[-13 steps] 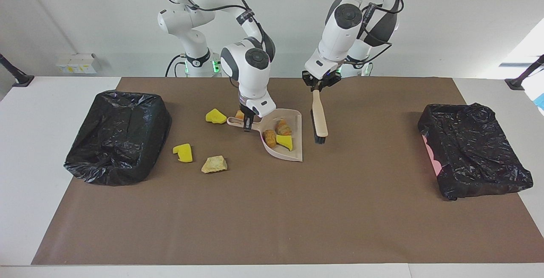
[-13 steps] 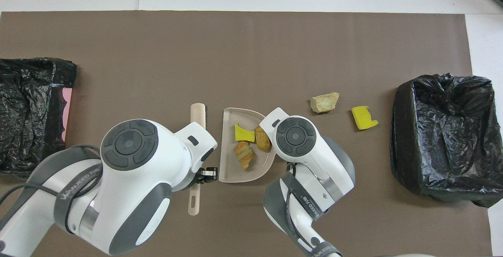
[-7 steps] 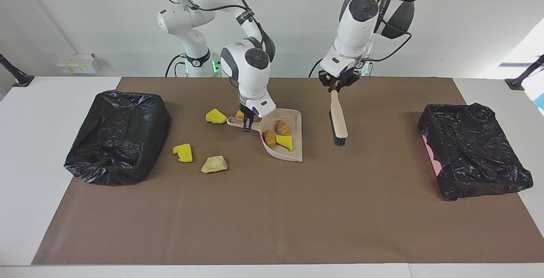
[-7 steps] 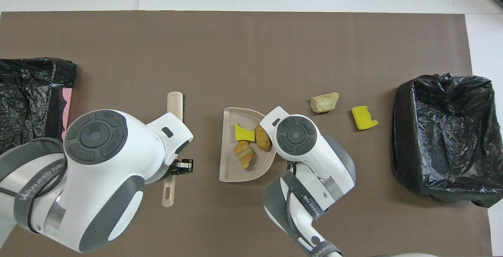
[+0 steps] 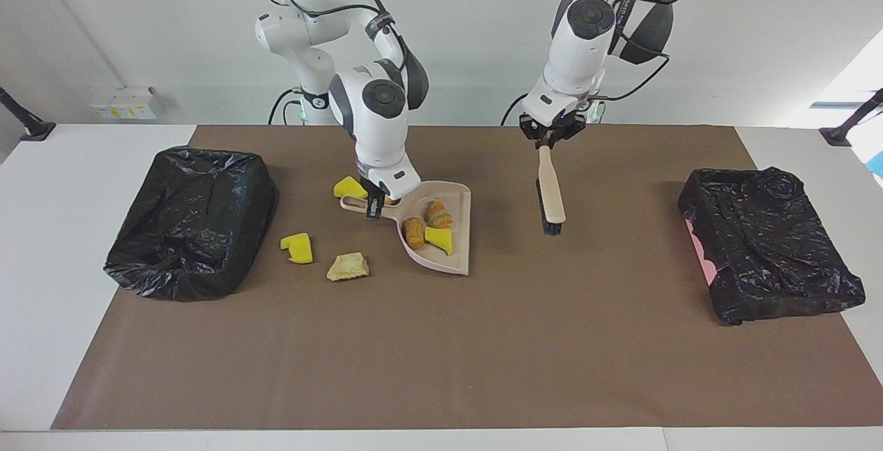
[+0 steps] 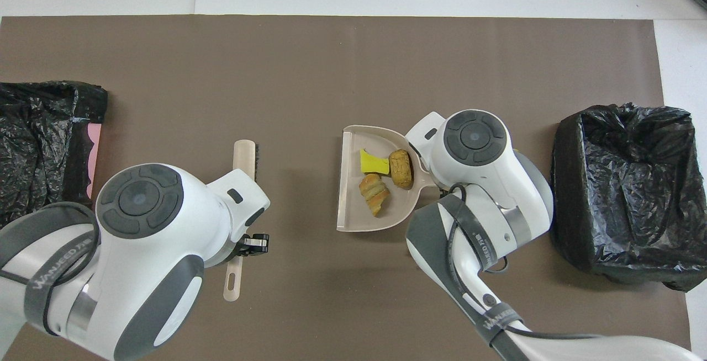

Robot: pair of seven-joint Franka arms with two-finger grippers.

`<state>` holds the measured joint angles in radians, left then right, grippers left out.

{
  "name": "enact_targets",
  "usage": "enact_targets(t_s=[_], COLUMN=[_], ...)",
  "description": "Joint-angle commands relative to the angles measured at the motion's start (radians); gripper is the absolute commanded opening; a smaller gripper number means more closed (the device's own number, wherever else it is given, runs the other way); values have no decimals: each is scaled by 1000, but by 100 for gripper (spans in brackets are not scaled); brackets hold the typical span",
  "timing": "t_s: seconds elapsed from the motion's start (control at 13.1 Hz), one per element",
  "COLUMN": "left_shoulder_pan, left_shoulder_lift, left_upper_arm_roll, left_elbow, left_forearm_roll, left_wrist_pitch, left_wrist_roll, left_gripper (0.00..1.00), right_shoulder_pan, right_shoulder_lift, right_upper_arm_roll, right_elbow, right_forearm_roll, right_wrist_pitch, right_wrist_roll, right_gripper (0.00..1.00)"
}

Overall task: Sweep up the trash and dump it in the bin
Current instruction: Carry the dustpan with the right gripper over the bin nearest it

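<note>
R gripper (image 5: pixel 373 211) clamps dustpan (image 5: pixel 452 258) level so 3 scraps (image 5: pixel 426 225) stay in en route to bin (image 5: pixel 193 220); L gripper (image 5: pixel 550 141) clamps brush (image 5: pixel 551 192), lifted clear.

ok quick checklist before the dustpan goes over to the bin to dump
1. Right gripper shut on the beige plastic dustpan handle: ok.
2. Three scraps in the pan, yellow sponge chunk, two brown bread-like pieces: ok.
3. Open black-bagged bin at the right arm's end, unobstructed: ok.
4. Left gripper holds the beige black-bristled brush clear of the pan: ok.
5. Table swept: not ok, four scraps left on the brown mat.
</note>
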<state>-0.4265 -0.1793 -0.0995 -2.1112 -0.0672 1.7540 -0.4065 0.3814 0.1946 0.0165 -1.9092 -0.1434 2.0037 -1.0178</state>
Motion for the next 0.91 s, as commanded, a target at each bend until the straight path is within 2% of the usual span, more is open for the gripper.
enact_targets(t_s=[0.0, 0.15, 0.38, 0.69, 0.84], left_shoulder_pan=[-26, -69, -158, -311, -351], left_shoulder_lift=[-89, -88, -77, 17, 56], left_upper_arm_roll=[-5, -5, -5, -5, -6], left_elbow=[-90, -98, -118, -204, -205], left_forearm_roll=[-8, -57, -88, -89, -92], left_wrist_pitch=[12, 12, 85, 335, 355], left_wrist_roll=[-12, -29, -179, -346, -348], left_gripper=[0, 0, 0, 0, 0], right_shoulder_pan=[-64, -122, -215, -337, -399], right_shoulder_lift=[-12, -20, -20, -34, -35], right_upper_arm_roll=[11, 11, 10, 0, -1], right_elbow=[41, 55, 99, 122, 148], right_forearm_roll=[2, 27, 36, 34, 31], right_wrist_pitch=[-48, -68, -120, -135, -141], right_wrist_roll=[-88, -164, -281, -384, -435], right_gripper=[0, 0, 0, 0, 0])
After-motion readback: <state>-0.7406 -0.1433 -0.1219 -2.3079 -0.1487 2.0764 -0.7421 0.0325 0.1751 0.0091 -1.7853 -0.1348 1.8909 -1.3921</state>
